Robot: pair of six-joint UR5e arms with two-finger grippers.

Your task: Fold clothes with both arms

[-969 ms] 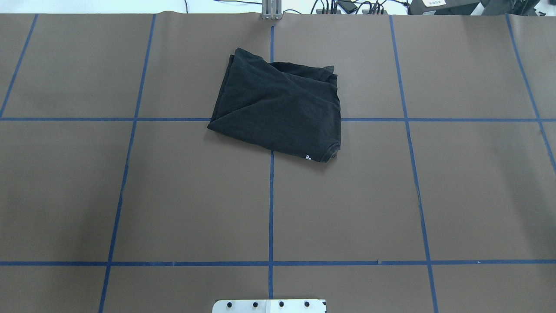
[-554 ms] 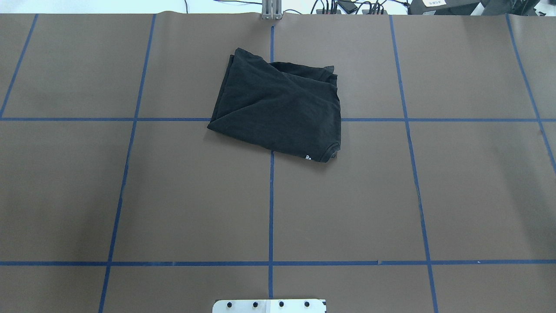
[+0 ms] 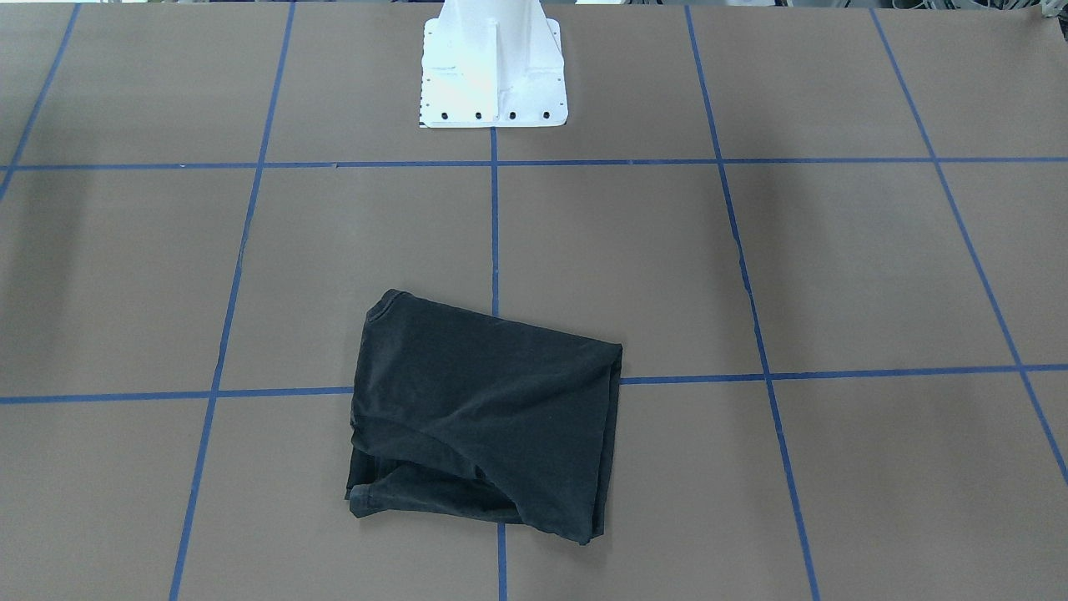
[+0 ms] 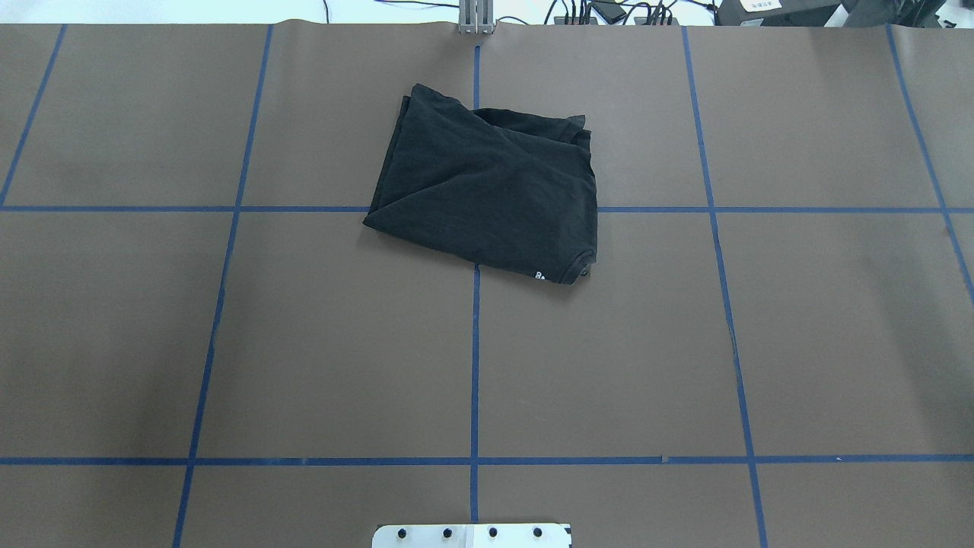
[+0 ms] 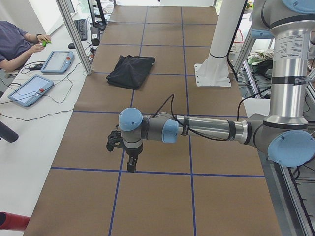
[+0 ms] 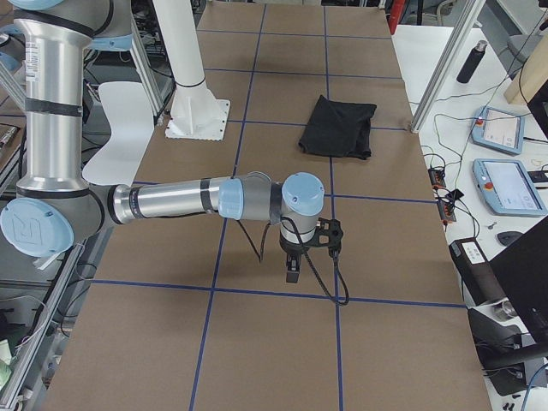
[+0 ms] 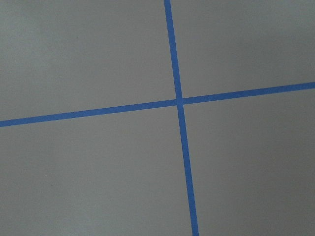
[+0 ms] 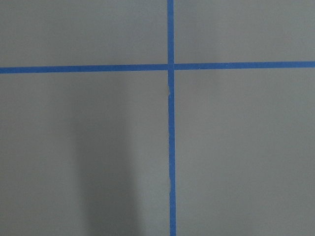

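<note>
Left tool [image 5: 131,165] hangs pointing down over the tabletop [image 4: 342,342] at the end of the near arm [image 5: 206,130] in the left side view, whose forearm stretches out level. Only that side view shows it, so I cannot tell whether it is wide or narrow. The right tool [image 6: 292,272] hangs the same way below the near arm [image 6: 171,201] in the right side view, close above a blue tape line [image 6: 257,291], and I cannot tell its state either. Each wrist camera looks down on bare brown surface and a crossing of blue tape [image 7: 179,102].

The black T-shirt [image 4: 487,198] lies folded into a rough rectangle on the far half of the tabletop from the robot, well apart from both tools. It covers the crossing of the centre tape line and a cross line. Its plain side faces up, with a diagonal crease across it. A small white mark [image 4: 540,275] shows at the near right corner in the overhead view, beside the collar [image 4: 583,263]. At the far edge, looser layers bunch out [image 3: 392,492].

The white pedestal base [image 3: 494,67] stands at the robot's side of the tabletop.
</note>
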